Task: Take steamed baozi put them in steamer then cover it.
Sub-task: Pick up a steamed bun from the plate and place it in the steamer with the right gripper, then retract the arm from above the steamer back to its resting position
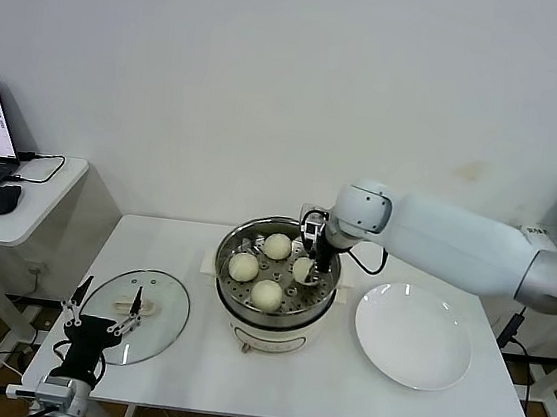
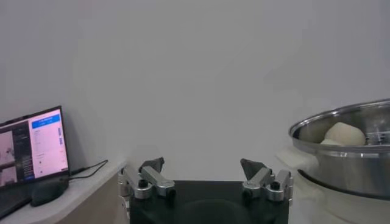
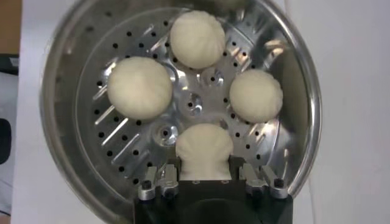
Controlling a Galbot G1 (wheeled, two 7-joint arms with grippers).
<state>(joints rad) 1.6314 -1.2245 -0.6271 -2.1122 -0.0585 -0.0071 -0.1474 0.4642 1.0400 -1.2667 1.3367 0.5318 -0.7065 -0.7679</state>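
Soft and squishy, easy to dent — last bun (image 3: 204, 149) down inside the pot (image 1: 322, 286) with three others, pinched at its sides by right gripper (image 3: 205, 178); left gripper (image 1: 102, 313) wide apart by glass lid (image 1: 164, 308) — slippery, best grabbed by handle.

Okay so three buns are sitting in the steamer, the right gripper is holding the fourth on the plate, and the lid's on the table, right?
Not quite. The right gripper holds the fourth bun inside the steamer, not on the plate; the right wrist view shows it.
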